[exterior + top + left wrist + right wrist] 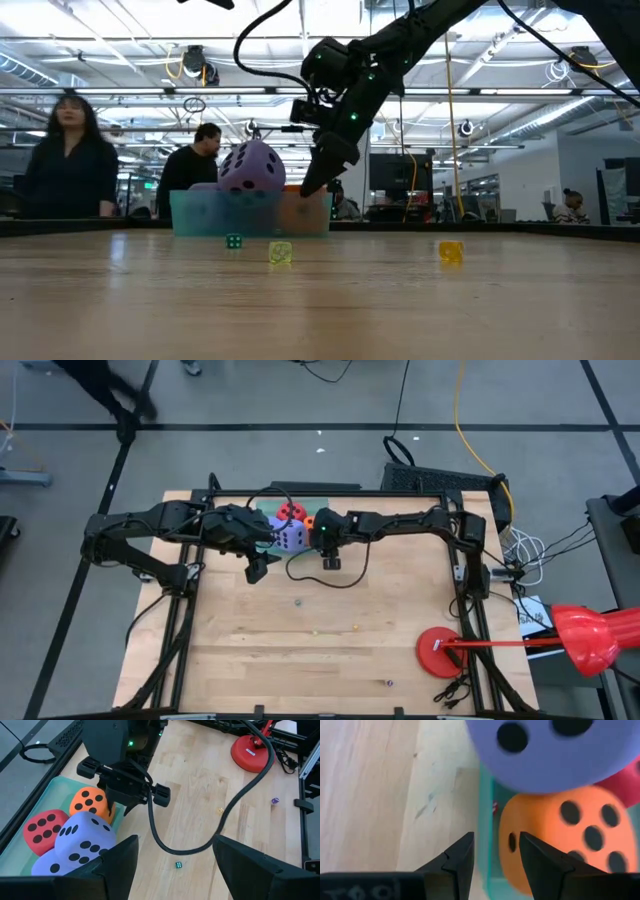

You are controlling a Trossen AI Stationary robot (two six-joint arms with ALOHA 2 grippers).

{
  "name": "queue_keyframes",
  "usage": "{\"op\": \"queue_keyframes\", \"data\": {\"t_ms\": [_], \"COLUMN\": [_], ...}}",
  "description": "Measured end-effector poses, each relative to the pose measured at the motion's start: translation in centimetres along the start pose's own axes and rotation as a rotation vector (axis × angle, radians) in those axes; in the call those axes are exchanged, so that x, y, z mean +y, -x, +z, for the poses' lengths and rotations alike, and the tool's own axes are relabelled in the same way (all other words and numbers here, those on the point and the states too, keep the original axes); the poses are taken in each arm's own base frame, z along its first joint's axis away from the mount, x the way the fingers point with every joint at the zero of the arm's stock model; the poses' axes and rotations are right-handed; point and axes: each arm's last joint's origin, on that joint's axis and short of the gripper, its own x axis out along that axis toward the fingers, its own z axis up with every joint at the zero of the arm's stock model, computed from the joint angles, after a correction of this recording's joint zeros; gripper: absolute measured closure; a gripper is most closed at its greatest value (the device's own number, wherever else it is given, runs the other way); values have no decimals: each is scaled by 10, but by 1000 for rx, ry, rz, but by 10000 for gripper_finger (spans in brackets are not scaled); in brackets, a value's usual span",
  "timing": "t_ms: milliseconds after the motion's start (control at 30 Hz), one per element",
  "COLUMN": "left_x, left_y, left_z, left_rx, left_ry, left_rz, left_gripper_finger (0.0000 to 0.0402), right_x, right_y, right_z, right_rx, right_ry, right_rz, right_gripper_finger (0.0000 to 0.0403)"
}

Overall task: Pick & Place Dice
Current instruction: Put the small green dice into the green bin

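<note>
A teal tray (50,790) at the table's far middle holds a red die (42,827), an orange die (90,800) and two purple-blue dice. The upper purple-blue die (85,837) lies on top of the others and rises above the tray's wall (200,215). The lower one (47,865) shows beneath it. My right gripper (495,852) is open and slants down at the tray's wall beside the orange die (560,840). My left gripper (175,870) hangs open above the table, just near of the tray, with nothing between its fingers. My right gripper stands with one finger (540,857) in front of the orange die's side face (512,842) and the other (460,857) outside the tray's wall (485,820). Whether either finger touches the die or the wall, I cannot tell.
A black cable (210,840) loops over the table near the tray. Tiny dice lie on the wood: green (178,865), yellow (220,810), purple (274,800). A red round base (440,652) sits at the near right. People stand beyond the far edge (70,150).
</note>
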Motion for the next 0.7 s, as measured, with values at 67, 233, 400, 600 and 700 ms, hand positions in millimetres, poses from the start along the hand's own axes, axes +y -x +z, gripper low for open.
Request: {"op": "queue_keyframes", "data": {"t_ms": [67,233,400,600,700], "left_x": [0,0,0,0,0], "left_y": [0,0,0,0,0], "left_z": [0,0,0,0,0], "left_rx": [0,0,0,-1,0], "left_ry": [0,0,0,0,0], "left_rz": [0,0,0,0,0], "left_gripper_finger": [135,135,135,135,135], "right_x": [0,0,3,11,17], "right_y": [3,11,28,55,71], "right_z": [3,9,17,29,35], "right_rx": [-12,-29,-60,-123,-169], "right_ry": [3,-3,-14,-67,-117], "right_rz": [-32,-102,-116,-119,-89], "right_gripper_finger": [255,255,257,260,263]}}
